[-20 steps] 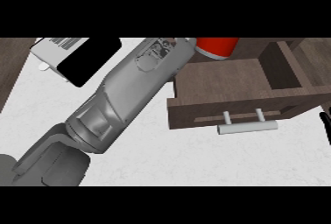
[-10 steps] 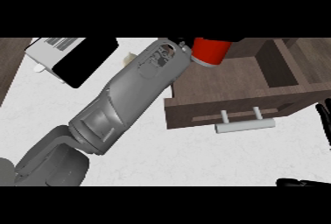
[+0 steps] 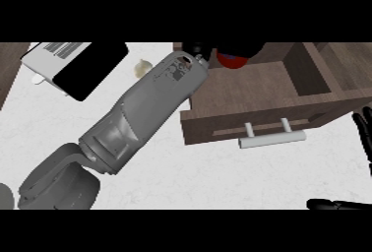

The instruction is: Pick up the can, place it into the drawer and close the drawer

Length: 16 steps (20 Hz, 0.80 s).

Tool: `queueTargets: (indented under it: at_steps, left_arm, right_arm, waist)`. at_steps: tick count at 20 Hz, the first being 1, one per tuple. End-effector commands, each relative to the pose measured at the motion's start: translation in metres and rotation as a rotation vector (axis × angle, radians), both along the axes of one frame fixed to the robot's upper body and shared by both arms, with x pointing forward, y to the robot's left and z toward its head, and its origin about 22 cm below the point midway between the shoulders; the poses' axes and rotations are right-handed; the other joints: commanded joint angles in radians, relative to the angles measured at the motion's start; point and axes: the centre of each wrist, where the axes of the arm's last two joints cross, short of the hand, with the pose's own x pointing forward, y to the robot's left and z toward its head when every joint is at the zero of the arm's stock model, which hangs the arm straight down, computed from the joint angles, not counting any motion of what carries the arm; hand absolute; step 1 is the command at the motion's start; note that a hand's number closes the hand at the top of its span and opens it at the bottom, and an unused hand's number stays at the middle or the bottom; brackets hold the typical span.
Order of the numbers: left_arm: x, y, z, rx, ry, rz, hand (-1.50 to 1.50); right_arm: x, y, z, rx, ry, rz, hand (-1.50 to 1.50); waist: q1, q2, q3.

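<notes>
Left hand [image 3: 195, 49] at twelve o'clock of the view, curled round the red can [image 3: 234, 59] (both partly cut off by the upper edge). Carrying step, by the look of it: can at the far left corner of the open drawer [image 3: 218, 126], apparently not yet set down. Next: lower, uncurl, then push the handle [image 3: 272, 141] at five o'clock. Nothing visible in the drawer's exposed part. Right hand [image 3: 362, 130] resting at three o'clock, fingers straight.
</notes>
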Motion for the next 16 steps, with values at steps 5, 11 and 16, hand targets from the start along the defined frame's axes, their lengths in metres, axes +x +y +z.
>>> queueTargets:
  at_steps: [5,11,16]
  left_arm:
    - [0.002,0.003,-0.005,-0.006,-0.015,0.067,-1.50]
    - [0.000,-0.004,0.006,-0.038,0.005,0.076,-1.50]
    - [0.000,0.003,-0.008,-0.094,0.004,0.100,-1.50]
  right_arm:
    - [-0.003,0.000,0.004,-0.008,0.000,0.014,-1.50]
    - [-0.006,-0.005,0.020,-0.040,-0.040,-0.014,-1.50]
    - [-0.009,0.004,0.028,-0.244,-0.100,0.000,-1.50]
  waist:
    - [-0.010,0.002,0.000]
    - [-0.002,-0.004,0.000]
    - [-0.012,0.003,-0.001]
